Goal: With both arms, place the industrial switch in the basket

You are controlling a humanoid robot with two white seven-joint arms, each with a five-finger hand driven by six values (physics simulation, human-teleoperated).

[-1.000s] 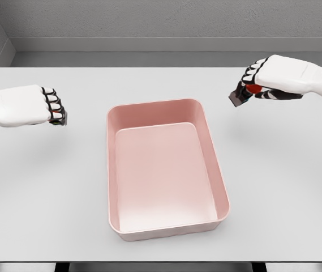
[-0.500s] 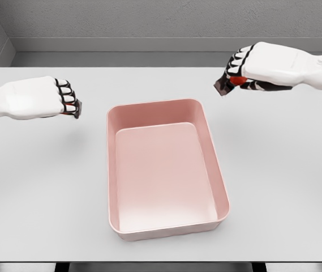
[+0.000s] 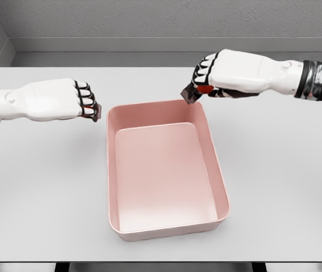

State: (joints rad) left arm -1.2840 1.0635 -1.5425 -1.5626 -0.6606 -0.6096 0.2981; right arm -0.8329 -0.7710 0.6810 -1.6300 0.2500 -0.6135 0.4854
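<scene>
The pink basket point(image 3: 224, 195) sits in the middle of the white table. My right hand point(image 3: 201, 85) hovers above the basket's far right corner, shut on the industrial switch point(image 3: 192, 95), a small dark grey block with a red button. My left hand point(image 3: 88, 106) hangs just left of the basket's far left corner with its fingers curled. A small dark piece with a red spot point(image 3: 95, 117) shows under its fingertips, like a second switch, mostly hidden by the fingers. Nothing lies inside the basket.
The white table point(image 3: 42, 187) stretches wide on both sides of the basket. A grey wall point(image 3: 149, 22) runs behind the table's far edge.
Both hands have moved inward toward the basket. The right hand carried the switch left to the basket's far right corner, and the left hand came right to its far left corner.
</scene>
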